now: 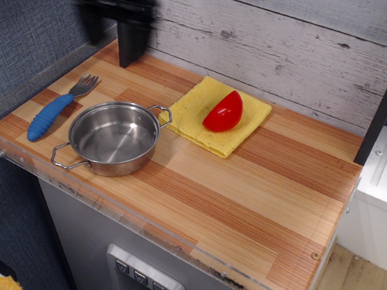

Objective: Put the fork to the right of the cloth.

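The fork [53, 111], with a blue ribbed handle and grey tines, lies on the wooden counter at the far left, left of the steel pan. The yellow cloth [191, 109] lies flat at the back middle with a red half-round object [224, 112] on it. My gripper [114, 31] is a blurred dark shape high at the back left, above the counter's far left corner and partly in front of the dark post. It is well above and behind the fork. Its jaws look spread wide and hold nothing.
A steel pan [113, 138] with two loop handles stands between the fork and the cloth. A dark post [131, 44] rises at the back left. A clear plastic rim [16, 153] runs along the counter's front and right edges. Bare wood [293, 167] lies right of the cloth.
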Motion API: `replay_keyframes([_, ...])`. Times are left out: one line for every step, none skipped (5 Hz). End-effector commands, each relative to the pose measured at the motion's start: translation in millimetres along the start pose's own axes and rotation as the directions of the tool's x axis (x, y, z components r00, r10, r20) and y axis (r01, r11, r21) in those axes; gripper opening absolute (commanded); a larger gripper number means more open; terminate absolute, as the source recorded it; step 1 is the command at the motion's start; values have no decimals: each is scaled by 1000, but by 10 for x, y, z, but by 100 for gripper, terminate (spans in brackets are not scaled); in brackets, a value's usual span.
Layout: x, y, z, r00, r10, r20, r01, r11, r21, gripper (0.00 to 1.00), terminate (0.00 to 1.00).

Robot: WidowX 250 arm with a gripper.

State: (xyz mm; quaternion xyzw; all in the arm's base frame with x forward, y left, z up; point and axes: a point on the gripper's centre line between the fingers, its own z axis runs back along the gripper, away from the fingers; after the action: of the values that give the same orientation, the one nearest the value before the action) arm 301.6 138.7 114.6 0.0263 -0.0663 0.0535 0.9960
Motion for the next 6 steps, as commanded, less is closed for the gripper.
replay_keyframes([-452, 468, -86, 993, 110, -35, -110, 994, 26, 100, 0])
replay_keyframes([-653, 492, -165, 990, 122, -65, -118, 991, 58, 100, 0])
replay_keyframes([-757, 537, -210, 989, 121, -84, -115, 990, 80, 100, 0])
replay_keyframes([-757, 593, -229, 990, 107, -92, -97, 990, 102, 100, 0])
replay_keyframes([-725, 664, -288, 989, 95, -110, -81, 989, 123, 100, 0])
replay_keyframes([-674, 724, -441, 985, 96, -142, -80, 990, 113, 100, 0])
